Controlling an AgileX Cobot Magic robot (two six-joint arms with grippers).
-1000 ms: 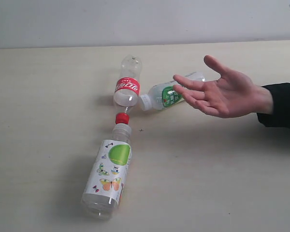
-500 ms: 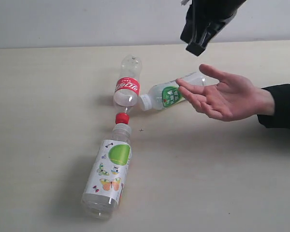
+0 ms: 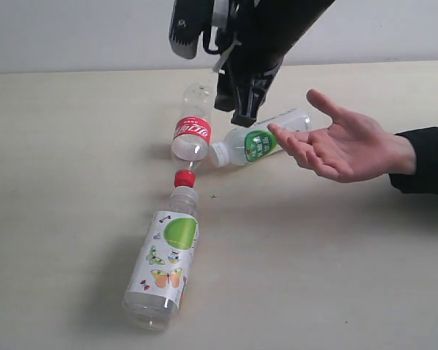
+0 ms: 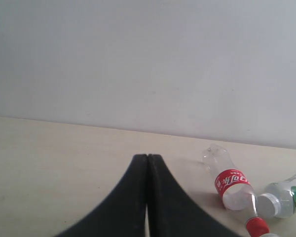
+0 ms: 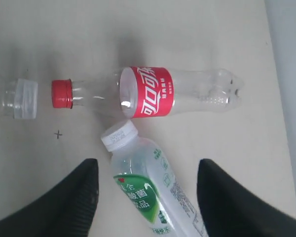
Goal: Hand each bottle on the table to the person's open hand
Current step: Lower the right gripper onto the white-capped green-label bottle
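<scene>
While my right claw [image 5: 147, 170] hangs with its two fingers spread wide and nothing between them, the green-label bottle [image 5: 149, 195] lies on its side on the bench [image 5: 212, 29] directly under the gap. From the exterior view I see that claw [image 3: 242, 109] above the bench [image 3: 73, 182], over the green-label bottle [image 3: 259, 142] and just beside the red-label bottle [image 3: 192, 131]. The green-label bottle's white cap sits close against the side of the red-label bottle [image 5: 153, 91]; I cannot tell whether they touch. The red-label bottle also lies flat, and its red cap [image 3: 184, 178] points at the white cap of the butterfly bottle [image 3: 164, 262], the two caps almost meeting. The butterfly bottle lies lengthwise, nearest the exterior camera. On the right of that view the hand [image 3: 343, 146] is held palm up, fingers spread, with a black cuff at the wrist; its fingertips overlap the green-label bottle from this angle. My left claw [image 4: 147, 165] has its fingers pressed together, gripping nothing, well apart from the bottles, with the red-label bottle [image 4: 232, 182] ahead of it.
</scene>
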